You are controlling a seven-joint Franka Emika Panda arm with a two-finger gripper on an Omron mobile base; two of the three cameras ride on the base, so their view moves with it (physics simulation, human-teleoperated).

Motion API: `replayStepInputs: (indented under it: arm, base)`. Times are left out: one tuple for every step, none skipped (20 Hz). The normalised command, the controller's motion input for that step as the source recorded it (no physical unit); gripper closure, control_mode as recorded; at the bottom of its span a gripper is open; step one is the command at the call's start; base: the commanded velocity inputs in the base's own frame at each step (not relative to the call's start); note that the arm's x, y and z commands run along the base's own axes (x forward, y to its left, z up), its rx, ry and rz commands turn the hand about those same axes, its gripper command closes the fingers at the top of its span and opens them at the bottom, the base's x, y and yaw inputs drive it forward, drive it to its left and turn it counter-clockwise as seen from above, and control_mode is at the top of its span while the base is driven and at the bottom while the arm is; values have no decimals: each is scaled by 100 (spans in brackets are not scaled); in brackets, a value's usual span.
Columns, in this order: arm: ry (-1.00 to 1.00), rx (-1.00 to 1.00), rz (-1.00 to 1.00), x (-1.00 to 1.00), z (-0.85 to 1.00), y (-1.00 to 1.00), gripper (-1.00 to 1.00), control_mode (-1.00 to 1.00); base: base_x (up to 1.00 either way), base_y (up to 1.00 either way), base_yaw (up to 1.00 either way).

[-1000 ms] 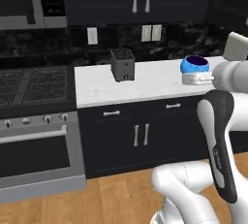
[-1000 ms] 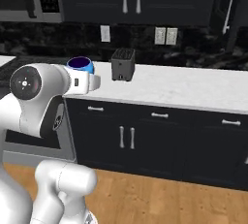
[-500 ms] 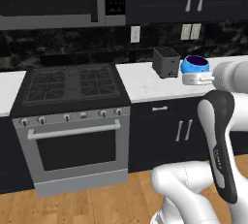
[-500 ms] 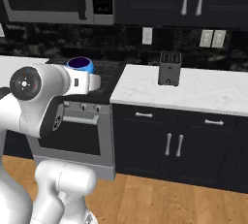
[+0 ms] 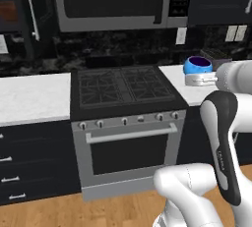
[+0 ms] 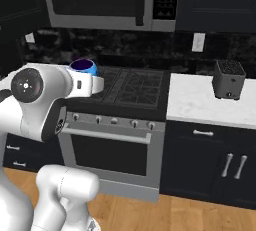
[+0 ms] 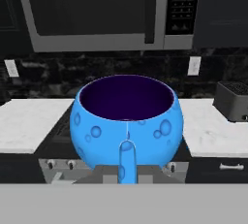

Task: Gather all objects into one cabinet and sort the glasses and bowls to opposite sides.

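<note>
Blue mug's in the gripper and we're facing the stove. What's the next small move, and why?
Probably keep driving left toward the wall cabinet with the long bar handle, holding the gripper shut. The blue mug rides upright in it, up at counter height in front of the stove, and the cabinet sits at the far left edge of the left base view, likely out of reach.

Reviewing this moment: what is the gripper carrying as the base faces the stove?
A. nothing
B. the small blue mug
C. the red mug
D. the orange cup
B: the small blue mug, blue outside and dark inside, sits upright at the gripper, carried in the air in front of the stove and microwave.
</note>
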Motion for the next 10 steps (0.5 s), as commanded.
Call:
replayStepInputs:
  arm:
    - [0,0,0,0,0,0,100,100]
    - [0,0,0,0,0,0,100,100]
    - [0,0,0,0,0,0,100,100]
    - [0,0,0,0,0,0,100,100]
    - [0,0,0,0,0,0,100,100]
    - [0,0,0,0,0,0,100,100]
    - [0,0,0,0,0,0,100,100]
    - [0,0,0,0,0,0,100,100]
    - [0,0,0,0,0,0,100,100]
    - [0,0,0,0,0,0,100,100]
  base:
    - [6,100,0]
    - [0,100,0]
    - [0,100,0]
    - [0,100,0]
    - [0,100,0]
    - [0,100,0]
    - [0,100,0]
    - [0,100,0]
    - [0,100,0]
    - [0,100,0]
